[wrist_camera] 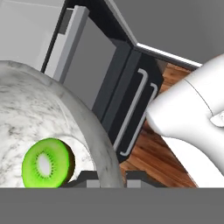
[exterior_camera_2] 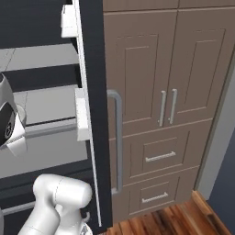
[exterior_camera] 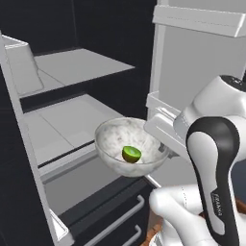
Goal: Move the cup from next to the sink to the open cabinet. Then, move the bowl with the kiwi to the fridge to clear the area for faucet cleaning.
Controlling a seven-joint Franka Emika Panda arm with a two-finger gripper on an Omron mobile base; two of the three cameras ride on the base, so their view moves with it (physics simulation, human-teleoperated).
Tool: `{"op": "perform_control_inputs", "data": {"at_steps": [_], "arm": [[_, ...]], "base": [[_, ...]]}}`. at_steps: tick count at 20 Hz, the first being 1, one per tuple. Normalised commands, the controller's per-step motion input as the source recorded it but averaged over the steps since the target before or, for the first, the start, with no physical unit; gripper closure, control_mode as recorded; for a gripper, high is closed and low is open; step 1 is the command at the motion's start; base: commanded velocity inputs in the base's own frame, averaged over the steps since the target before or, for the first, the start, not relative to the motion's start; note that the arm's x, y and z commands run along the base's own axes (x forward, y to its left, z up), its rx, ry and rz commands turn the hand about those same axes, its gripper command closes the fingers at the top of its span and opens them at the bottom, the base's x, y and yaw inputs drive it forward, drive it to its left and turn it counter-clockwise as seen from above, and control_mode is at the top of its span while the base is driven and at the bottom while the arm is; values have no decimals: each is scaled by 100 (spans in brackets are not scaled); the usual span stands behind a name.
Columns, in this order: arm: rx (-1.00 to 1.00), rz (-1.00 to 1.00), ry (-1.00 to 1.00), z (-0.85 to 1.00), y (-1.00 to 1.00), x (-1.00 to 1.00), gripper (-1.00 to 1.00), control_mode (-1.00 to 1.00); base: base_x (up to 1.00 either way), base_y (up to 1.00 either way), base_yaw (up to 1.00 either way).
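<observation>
With the gripper (wrist_camera: pixel 107 178) clamped on the rim of the bowl (exterior_camera: pixel 129 145), which carried the kiwi (exterior_camera: pixel 131 153) just before the open fridge (exterior_camera: pixel 72 125), the second step apparently wanted a shelf placement next.

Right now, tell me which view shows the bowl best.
The left base view: the whole bowl hangs before the fridge shelves, kiwi inside. The hand view shows part of its rim and inside up close; in the right base view I cannot make it out.
</observation>
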Motion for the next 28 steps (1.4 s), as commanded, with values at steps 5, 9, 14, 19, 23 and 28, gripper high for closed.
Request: {"op": "perform_control_inputs", "data": {"at_steps": [5,9,14,19,23,28], "arm": [[0,0,0,0,0,0,100,100],[0,0,0,0,0,0,100,100],[0,0,0,0,0,0,100,100],[0,0,0,0,0,0,100,100],[0,0,0,0,0,0,100,100],[0,0,0,0,0,0,100,100]], "base": [[-36,0,19],[0,0,23],[0,0,34],[0,0,20],[18,15,0],[50,64,0]]}}
